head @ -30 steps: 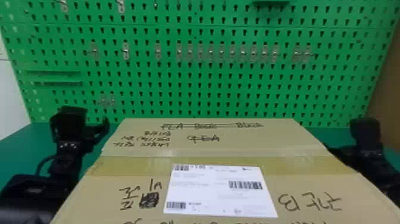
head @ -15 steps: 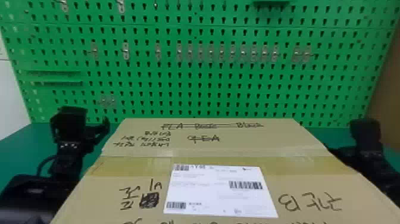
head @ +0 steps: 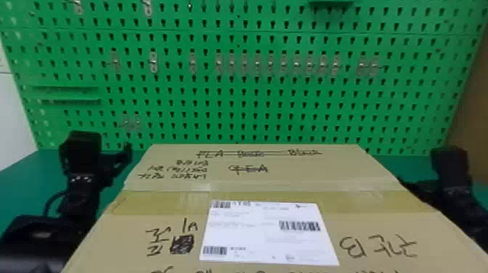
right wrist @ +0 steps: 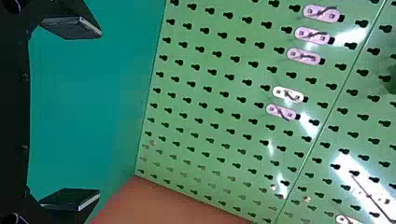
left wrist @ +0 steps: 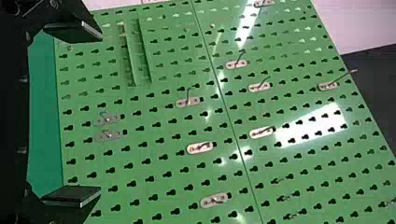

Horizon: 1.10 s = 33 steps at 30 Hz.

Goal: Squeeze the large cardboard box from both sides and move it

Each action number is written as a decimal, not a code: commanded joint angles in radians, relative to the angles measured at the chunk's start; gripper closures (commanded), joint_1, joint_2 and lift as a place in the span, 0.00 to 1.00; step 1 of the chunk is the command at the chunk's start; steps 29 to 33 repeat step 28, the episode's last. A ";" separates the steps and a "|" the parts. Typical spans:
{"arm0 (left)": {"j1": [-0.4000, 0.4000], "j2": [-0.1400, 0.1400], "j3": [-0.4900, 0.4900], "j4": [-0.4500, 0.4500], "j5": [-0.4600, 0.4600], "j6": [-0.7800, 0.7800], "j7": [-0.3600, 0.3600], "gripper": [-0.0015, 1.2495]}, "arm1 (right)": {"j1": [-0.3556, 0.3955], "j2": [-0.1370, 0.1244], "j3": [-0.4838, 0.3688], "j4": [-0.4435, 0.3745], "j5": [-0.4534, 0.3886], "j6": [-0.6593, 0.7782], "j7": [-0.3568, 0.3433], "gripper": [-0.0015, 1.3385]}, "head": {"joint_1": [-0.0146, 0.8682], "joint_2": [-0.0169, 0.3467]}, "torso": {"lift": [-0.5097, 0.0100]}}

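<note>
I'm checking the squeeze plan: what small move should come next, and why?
Probably ease the left gripper inward, toward the large cardboard box. In the head view, green table shows between them, so that side does not look pressed yet.

Black left arm (head: 81,188), thin black cable (head: 48,204) curving alongside; black right arm (head: 452,188); flat black fingers (left wrist: 70,194), greyish edges.

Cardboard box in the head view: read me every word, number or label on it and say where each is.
"Black": handwritten near the far edge of the box.
"1A" or "IA": handwritten, left of the white label.
White label's print: too small to read.
Other handwriting: too unclear to read.
</note>
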 commanded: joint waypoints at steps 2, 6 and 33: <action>0.003 -0.003 0.008 0.010 0.002 -0.018 0.000 0.10 | 0.003 0.006 -0.017 0.025 0.013 -0.037 0.008 0.08 | 0.47 0.19 | 0.58; 0.003 -0.005 0.012 0.021 0.005 -0.035 0.000 0.10 | 0.003 0.014 -0.033 0.047 0.030 -0.074 0.044 0.08 | 0.47 0.19 | 0.58; 0.001 -0.005 0.006 0.043 0.015 -0.064 0.000 0.10 | 0.000 0.008 0.003 0.068 0.027 -0.143 -0.031 0.08 | 0.47 0.19 | 0.58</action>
